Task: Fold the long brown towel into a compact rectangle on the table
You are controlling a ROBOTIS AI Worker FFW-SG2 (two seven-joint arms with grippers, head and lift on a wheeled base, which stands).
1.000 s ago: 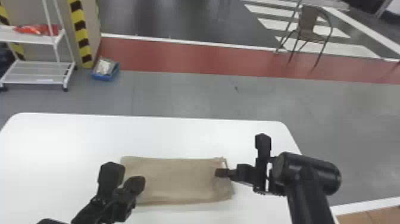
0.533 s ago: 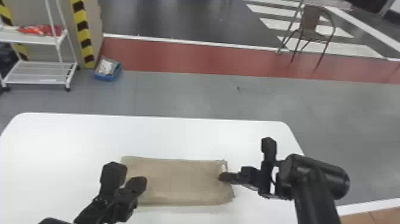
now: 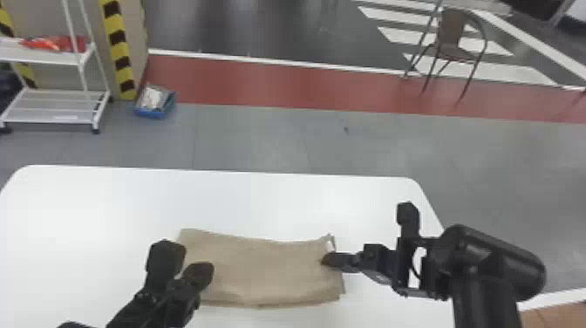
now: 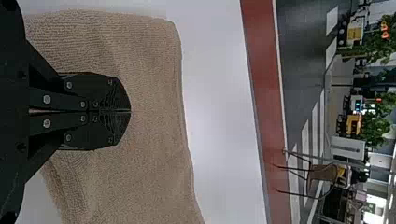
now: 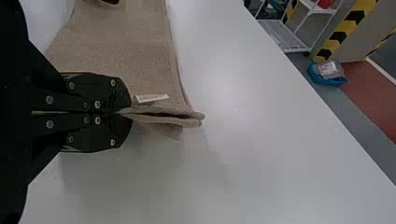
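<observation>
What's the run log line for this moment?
right gripper: jaws shut on right end of brown towel | left gripper: jaws shut, over towel's left part | towel lies on white table

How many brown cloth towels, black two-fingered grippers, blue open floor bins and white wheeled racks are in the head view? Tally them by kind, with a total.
Brown towel: 1
Black grippers: 2 (left gripper, right gripper)
Blue bin: 1
White rack: 1
Total: 5

The towel (image 3: 266,270) lies on the table (image 3: 244,200), chair (image 3: 451,32) behind right.
</observation>
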